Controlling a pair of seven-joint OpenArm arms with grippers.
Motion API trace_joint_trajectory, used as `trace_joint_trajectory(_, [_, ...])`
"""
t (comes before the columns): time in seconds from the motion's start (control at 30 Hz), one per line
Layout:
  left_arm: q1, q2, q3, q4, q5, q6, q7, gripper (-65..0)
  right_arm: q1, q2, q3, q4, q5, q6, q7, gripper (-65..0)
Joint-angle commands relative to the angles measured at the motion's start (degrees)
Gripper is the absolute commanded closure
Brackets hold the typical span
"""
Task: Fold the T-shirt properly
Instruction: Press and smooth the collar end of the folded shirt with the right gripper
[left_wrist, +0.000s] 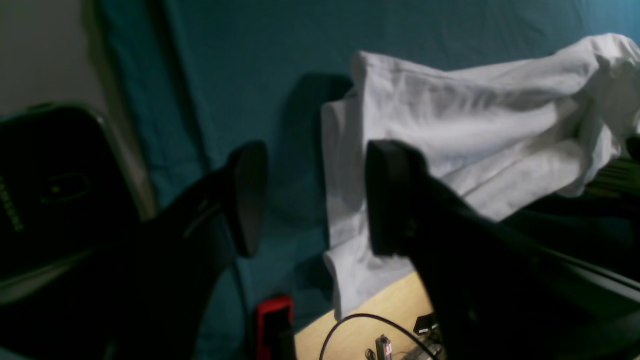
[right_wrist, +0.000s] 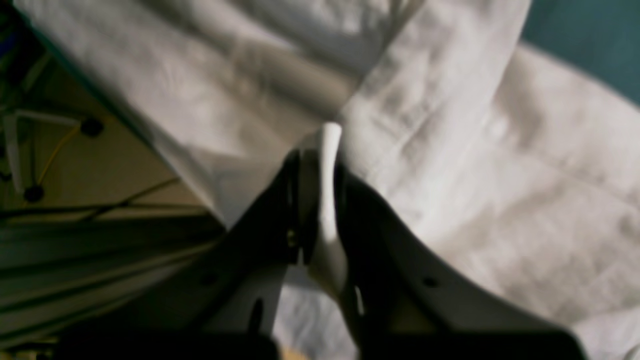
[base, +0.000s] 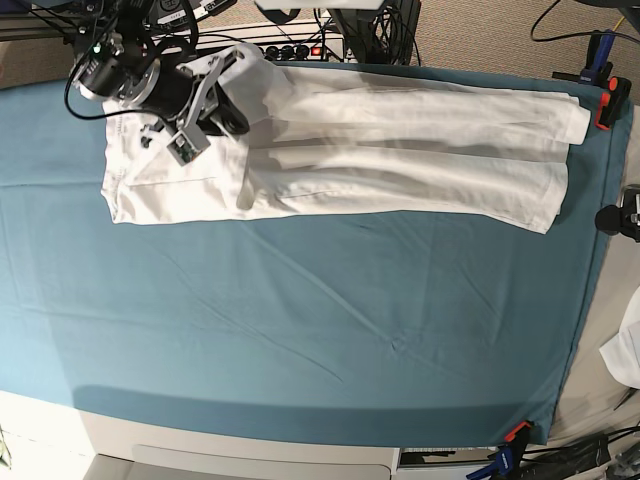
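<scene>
The white T-shirt lies stretched in a long band along the far side of the teal table cloth. At its left end my right gripper is shut on a raised fold of the shirt. The right wrist view shows that fold pinched between the dark fingers, with the T-shirt spread beneath. My left gripper stands open and holds nothing. It hovers over the cloth just beside the T-shirt's right end. In the base view, only a dark piece of the left arm shows, at the right edge.
Red clamps hold the cloth at the far right corner, and another clamp sits at the near right corner. A small white scrap lies off the table's right side. Cables run behind the table. A black object shows in the left wrist view.
</scene>
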Motion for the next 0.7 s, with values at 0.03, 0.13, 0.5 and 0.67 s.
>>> trace_joint_trajectory(0.03, [-1.2, -1.9, -0.57, 0.66, -1.12, -0.28, -0.16, -32.0, -1.14, 0.37, 0.22, 1.14, 0.9, 0.55, 0.72, 0.0])
trace_joint_trajectory(0.13, [-1.2, -1.88, -0.57, 0.66, -1.12, -0.28, -0.16, -32.0, -2.4, 1.14, 0.22, 1.14, -0.37, 0.93, 0.52, -1.3])
trace_joint_trajectory(0.5, [-1.18, -1.9, -0.57, 0.66, -1.12, -0.28, -0.16, -32.0, -4.11, 1.27, 0.42, 1.22, -3.3, 0.93, 1.38, -23.7])
trace_joint_trajectory(0.67, [-0.94, -1.92, -0.57, 0.63, -1.12, -0.28, -0.16, -32.0, -1.68, 0.11, 5.25, 1.27, -1.18, 0.93, 6.38, -23.7])
